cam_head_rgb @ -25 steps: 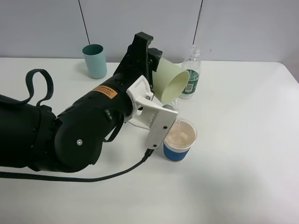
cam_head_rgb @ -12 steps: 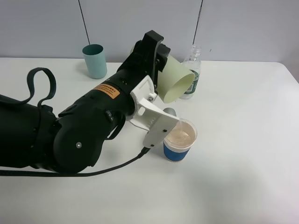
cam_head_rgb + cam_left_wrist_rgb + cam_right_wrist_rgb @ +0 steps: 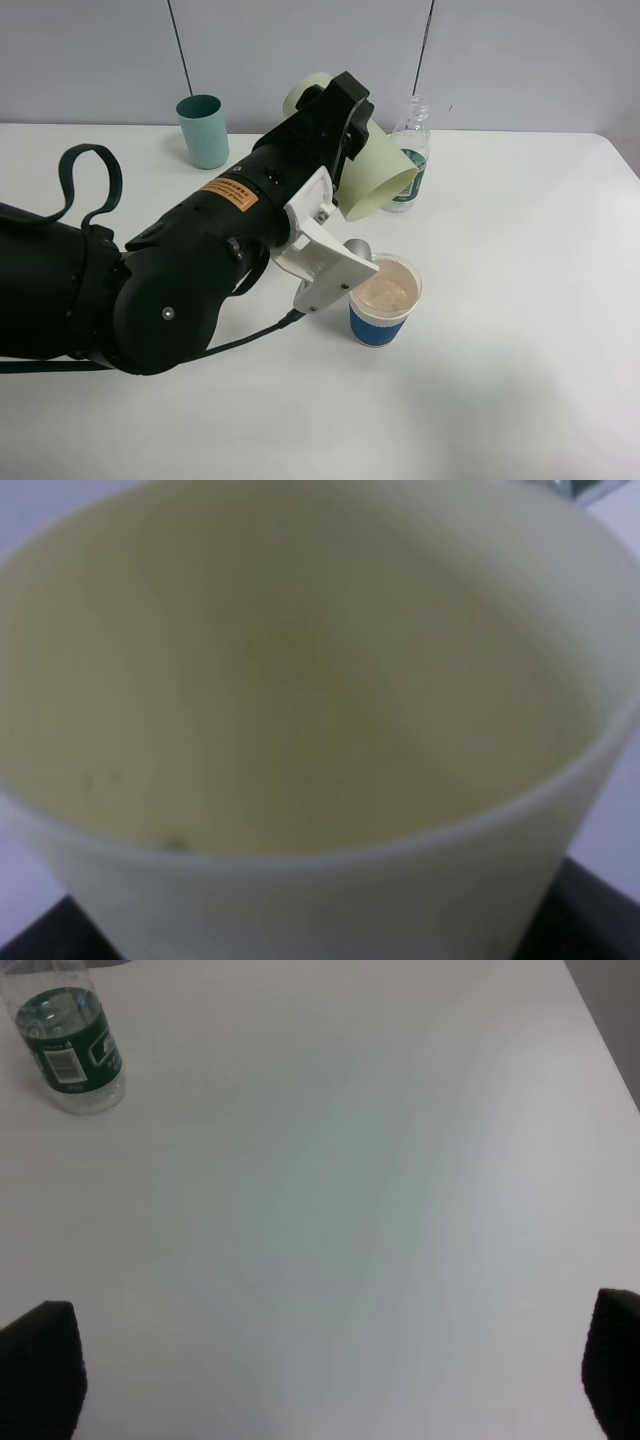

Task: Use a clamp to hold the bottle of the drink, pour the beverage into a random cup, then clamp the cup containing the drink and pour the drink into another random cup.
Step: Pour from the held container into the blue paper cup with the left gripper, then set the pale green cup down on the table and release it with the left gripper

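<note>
Pouring stopped, left tool (image 3: pixel 345 130) gripping tilted yellow-green cup (image 3: pixel 375 180) raised, seemingly empty

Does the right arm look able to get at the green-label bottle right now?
Probably yes. In the right wrist view the bottle stands alone on bare table, nothing between, and the arm's fingers are spread open. The left arm's tilted yellow-green cup hovers close beside it, though.

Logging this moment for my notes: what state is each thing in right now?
Yellow-green cup: held tilted by the left gripper, no stream.
Blue-banded cup: upright, holds liquid.
Bottle: upright, uncapped.
Teal cup: upright, apart.
Left gripper: shut on the cup.
Right gripper: open, holding nothing.
</note>
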### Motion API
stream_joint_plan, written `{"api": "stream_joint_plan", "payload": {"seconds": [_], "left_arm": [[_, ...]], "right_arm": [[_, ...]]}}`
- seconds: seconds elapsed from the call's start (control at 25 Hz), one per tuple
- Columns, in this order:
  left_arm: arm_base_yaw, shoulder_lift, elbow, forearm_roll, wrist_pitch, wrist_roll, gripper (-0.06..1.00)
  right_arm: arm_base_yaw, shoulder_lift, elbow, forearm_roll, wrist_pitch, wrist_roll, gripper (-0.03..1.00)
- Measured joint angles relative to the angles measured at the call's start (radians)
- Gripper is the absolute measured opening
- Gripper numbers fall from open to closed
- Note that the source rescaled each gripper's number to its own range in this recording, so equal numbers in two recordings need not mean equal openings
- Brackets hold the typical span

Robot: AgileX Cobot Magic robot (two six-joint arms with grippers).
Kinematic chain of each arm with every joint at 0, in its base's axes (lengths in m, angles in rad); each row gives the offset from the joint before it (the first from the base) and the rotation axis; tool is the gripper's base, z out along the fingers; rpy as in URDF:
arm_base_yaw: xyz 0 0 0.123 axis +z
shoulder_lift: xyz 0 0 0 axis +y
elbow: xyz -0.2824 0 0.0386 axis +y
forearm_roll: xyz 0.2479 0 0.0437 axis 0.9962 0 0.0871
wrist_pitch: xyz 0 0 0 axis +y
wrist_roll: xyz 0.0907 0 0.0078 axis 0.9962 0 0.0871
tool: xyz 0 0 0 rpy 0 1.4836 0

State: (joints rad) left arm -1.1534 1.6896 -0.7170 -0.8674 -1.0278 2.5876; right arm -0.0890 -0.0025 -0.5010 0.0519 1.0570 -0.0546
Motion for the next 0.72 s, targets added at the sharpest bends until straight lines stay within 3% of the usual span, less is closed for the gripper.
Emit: {"api": "stream_joint_plan", "payload": {"seconds": [0.16,0.32,0.44,0.72], "left_arm": [[0.0,0.0,0.0,0.002,-0.001,-0.031,0.05],[0.0,0.0,0.0,-0.005,0.014,-0.147,0.05],[0.0,0.0,0.0,-0.015,0.057,-0.284,0.05],[0.058,0.0,0.0,-0.017,0.203,-0.741,0.05]], "right_arm": [[0.0,0.0,0.0,0.0,0.0,0.0,1.0],[0.0,0.0,0.0,0.0,0.0,0.0,1.0],[0.0,0.0,0.0,0.0,0.0,0.0,1.0],[0.0,0.0,0.0,0.0,0.0,0.0,1.0]]}}
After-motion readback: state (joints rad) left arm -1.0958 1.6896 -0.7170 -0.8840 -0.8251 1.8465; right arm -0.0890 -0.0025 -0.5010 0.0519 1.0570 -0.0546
